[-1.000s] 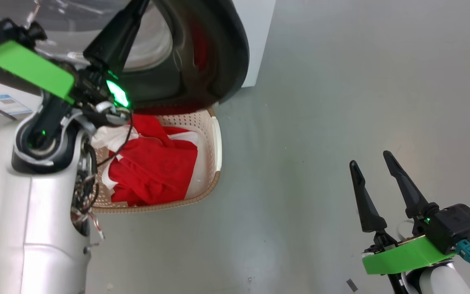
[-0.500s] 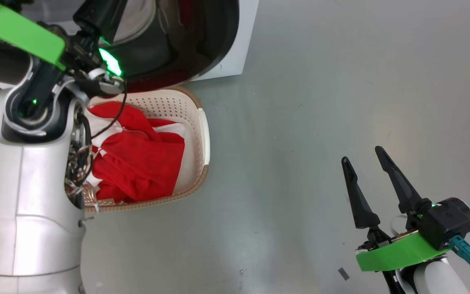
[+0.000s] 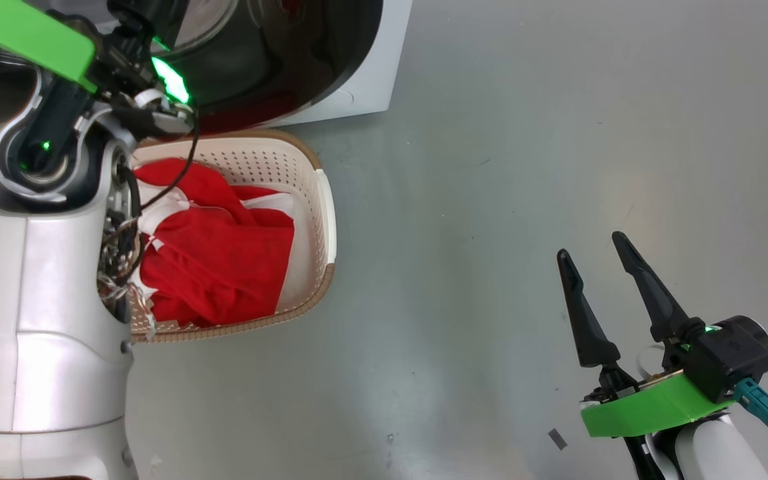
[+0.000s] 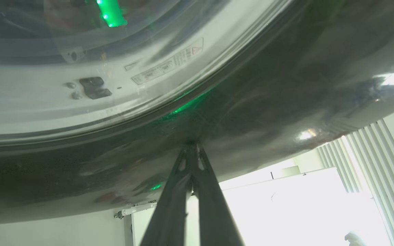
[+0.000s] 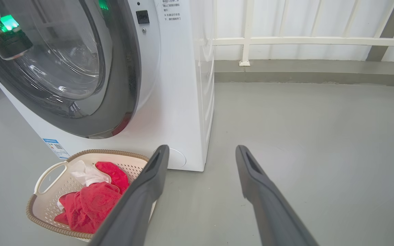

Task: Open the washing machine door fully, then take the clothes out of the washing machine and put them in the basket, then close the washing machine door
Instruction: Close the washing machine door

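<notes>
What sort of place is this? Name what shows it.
Probably a laundry or utility area: a white front-loading washing machine, a basket of red clothes on the bare grey floor, and a white railing behind.

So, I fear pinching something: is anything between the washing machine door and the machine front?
Nothing visible does. The washing machine door is nearly against the washing machine; the basket with the clothes sits on the floor below it. The shut left pincer touches the door's rim.

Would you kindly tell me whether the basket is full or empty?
Partly full: the red clothes lie heaped inside the basket, covering most of its floor.
</notes>
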Motion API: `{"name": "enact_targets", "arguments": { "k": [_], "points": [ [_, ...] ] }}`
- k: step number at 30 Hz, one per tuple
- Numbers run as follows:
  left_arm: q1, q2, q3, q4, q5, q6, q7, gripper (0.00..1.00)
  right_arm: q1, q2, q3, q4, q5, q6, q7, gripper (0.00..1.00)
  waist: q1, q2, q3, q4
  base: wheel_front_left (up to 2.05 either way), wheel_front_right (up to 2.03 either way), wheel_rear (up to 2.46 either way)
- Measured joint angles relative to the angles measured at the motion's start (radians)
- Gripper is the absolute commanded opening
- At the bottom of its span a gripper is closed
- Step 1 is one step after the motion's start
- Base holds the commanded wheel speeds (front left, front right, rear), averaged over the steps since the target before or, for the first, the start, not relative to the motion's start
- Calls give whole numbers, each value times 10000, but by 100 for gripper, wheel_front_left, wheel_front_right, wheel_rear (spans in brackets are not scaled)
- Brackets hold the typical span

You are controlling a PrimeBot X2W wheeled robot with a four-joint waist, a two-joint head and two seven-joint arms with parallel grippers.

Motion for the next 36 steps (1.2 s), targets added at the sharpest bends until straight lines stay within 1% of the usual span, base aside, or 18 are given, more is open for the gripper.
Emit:
{"name": "enact_targets", "arguments": {
  "k": [5, 11, 14, 17, 18, 19, 20, 21, 22, 24, 26, 29, 33, 36],
  "points": [
    [0, -4, -19, -29, 2, -59, 12, 0, 0, 0, -25, 50, 0, 0, 0, 100, 0, 0, -51, 103, 0, 0, 0],
    [147, -27, -182, -780, 180, -209, -96, 0, 0, -12, -90, 50, -2, 0, 0, 100, 0, 0, -123, 403, 0, 0, 0],
    [549, -2, -255, -1210, 403, -219, -261, 0, -7, -13, -82, 56, -2, 0, 0, 100, 0, 0, -161, 565, 0, 0, 0],
    [1134, 136, -430, -1724, 907, -305, -426, 0, -18, -17, -86, 81, -2, 0, 0, 100, 0, 0, -232, 714, 0, 0, 0],
    [1340, 182, -489, -1935, 1060, -307, -531, 4, -35, -17, -94, 90, -2, 0, 0, 100, 0, 0, -264, 763, 0, 0, 0],
    [1541, 194, -518, -2148, 1273, -332, -702, 42, -45, -17, -105, 94, -2, 0, 0, 100, 0, 0, -299, 809, 0, 0, 0],
    [1743, 194, -543, -2376, 1446, -378, -849, 63, -44, -19, -123, 98, -2, 0, 0, 100, 0, 0, -336, 858, 0, 0, 0],
    [1935, 192, -548, -2621, 1536, -378, -1016, 77, -44, -19, -138, 100, -2, 0, 0, 100, 0, 0, -375, 904, 0, 0, 0],
    [2120, 184, -523, -2853, 1615, -380, -1252, 100, -44, -21, -150, 102, -2, 0, 0, 100, 0, 0, -415, 946, 0, 0, 0],
    [2484, 188, -468, -3287, 1927, -380, -1647, 100, -44, -23, -171, 104, -2, 0, 0, 100, 0, 0, -505, 1021, 0, 0, 0],
    [2889, 163, -355, -3680, 1908, -362, -1893, 100, -43, -23, -190, 109, -2, 0, 0, 100, 0, 0, -607, 1075, 0, 0, 0],
    [3562, 176, -347, -4399, 2178, -362, -2230, 100, -40, -23, -265, 111, -2, 0, 0, 100, 0, 0, -777, 1144, 0, 0, 0],
    [4470, 506, -424, -5208, 3779, -366, -3179, 100, -33, -33, -347, 111, -2, 0, 0, 100, 0, 0, -1023, 1226, 0, 0, 0],
    [5090, 765, -529, -5536, 5160, -370, -3969, 100, 4, -35, -370, 109, -2, 0, 0, 100, 0, 0, -1218, 1284, 0, 0, 0]
  ]
}}
